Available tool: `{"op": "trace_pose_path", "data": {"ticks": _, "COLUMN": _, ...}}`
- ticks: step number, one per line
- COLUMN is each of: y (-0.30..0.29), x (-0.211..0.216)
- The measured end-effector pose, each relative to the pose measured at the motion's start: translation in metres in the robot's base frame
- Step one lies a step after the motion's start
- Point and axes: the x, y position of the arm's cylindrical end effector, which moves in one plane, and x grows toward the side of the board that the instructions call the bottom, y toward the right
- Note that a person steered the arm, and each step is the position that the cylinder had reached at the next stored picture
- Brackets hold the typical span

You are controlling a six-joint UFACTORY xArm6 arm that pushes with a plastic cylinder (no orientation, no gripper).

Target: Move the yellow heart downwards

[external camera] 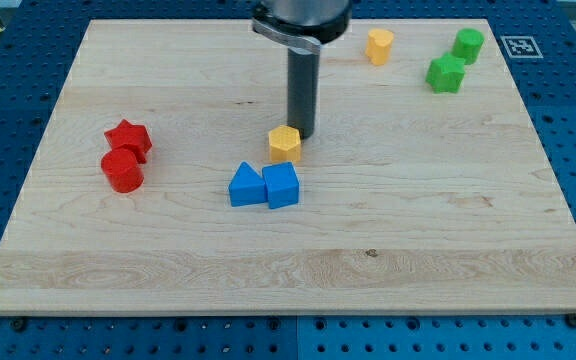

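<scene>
The yellow hexagon [285,143] lies near the board's middle, just above the blue blocks. My tip [301,135] stands at the hexagon's upper right edge, touching it or very close to it. The dark rod rises from there to the view's top. A second yellow block [379,46], the heart, lies at the upper right, apart from the rod.
A blue triangle [246,186] and a blue cube-like block [281,186] lie side by side right below the hexagon. A red star [128,137] and a red cylinder [123,171] sit at the left. Two green blocks [446,74] [468,44] sit at the upper right on the wooden board [418,250].
</scene>
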Motion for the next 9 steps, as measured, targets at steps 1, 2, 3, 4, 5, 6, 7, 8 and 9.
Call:
{"op": "trace_pose_path", "data": {"ticks": 1, "y": -0.021, "x": -0.009}}
{"op": "trace_pose_path", "data": {"ticks": 2, "y": -0.028, "x": -0.001}}
{"op": "trace_pose_path", "data": {"ticks": 3, "y": -0.02, "x": 0.01}}
{"op": "trace_pose_path", "data": {"ticks": 4, "y": -0.002, "x": 0.02}}
{"op": "trace_pose_path", "data": {"ticks": 5, "y": 0.011, "x": 0.032}}
{"op": "trace_pose_path", "data": {"ticks": 6, "y": 0.011, "x": 0.033}}
{"op": "trace_pose_path", "data": {"ticks": 7, "y": 0.012, "x": 0.043}}
{"op": "trace_pose_path", "data": {"ticks": 8, "y": 0.012, "x": 0.043}}
{"op": "trace_pose_path", "data": {"ticks": 9, "y": 0.012, "x": 0.043}}
